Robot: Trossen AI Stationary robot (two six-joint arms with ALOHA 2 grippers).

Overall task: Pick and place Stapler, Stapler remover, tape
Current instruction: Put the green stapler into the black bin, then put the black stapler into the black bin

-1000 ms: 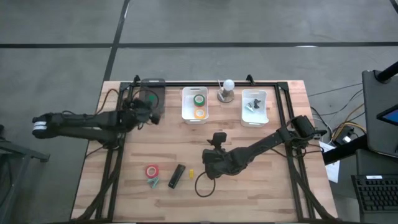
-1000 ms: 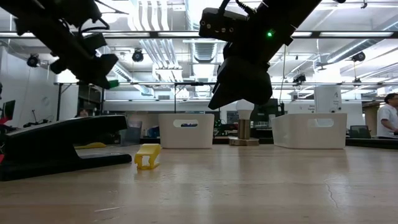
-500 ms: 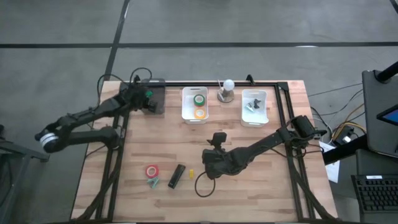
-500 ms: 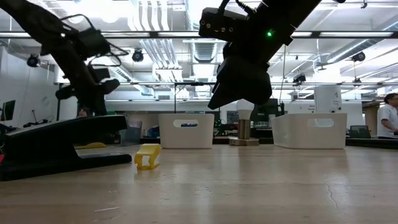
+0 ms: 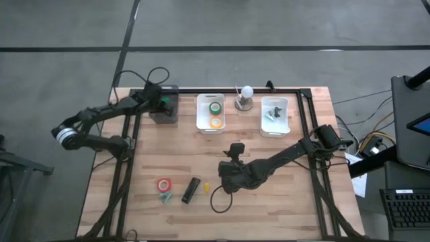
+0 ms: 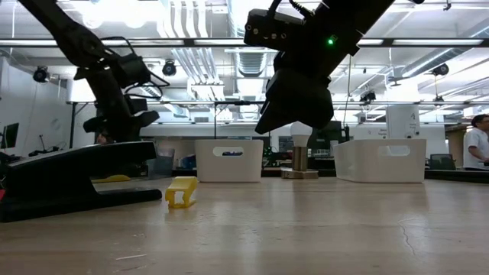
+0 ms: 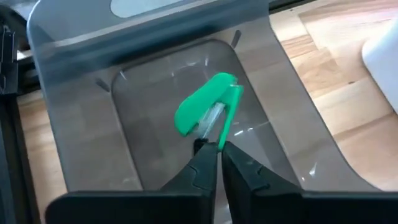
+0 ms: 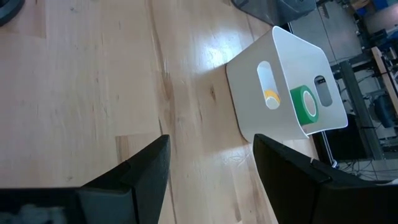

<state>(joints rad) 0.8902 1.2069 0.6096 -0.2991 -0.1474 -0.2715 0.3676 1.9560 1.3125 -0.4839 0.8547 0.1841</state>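
The wooden surface [image 5: 269, 202] carried sorting bins along its far edge, apparently one per kind of item. The grey bin [image 5: 166, 107] at the far left held a green stapler remover [image 7: 208, 112], pinched between the nearly shut left tool [image 7: 214, 165], its arm stretched out over that bin. The right tool [image 5: 228, 176] hovered mid-surface, fingers wide apart and empty. The black stapler [image 5: 191, 190] and a red tape roll [image 5: 164, 185] lay unsorted at the near edge; green and orange rolls sat in the white bin [image 5: 201, 117].
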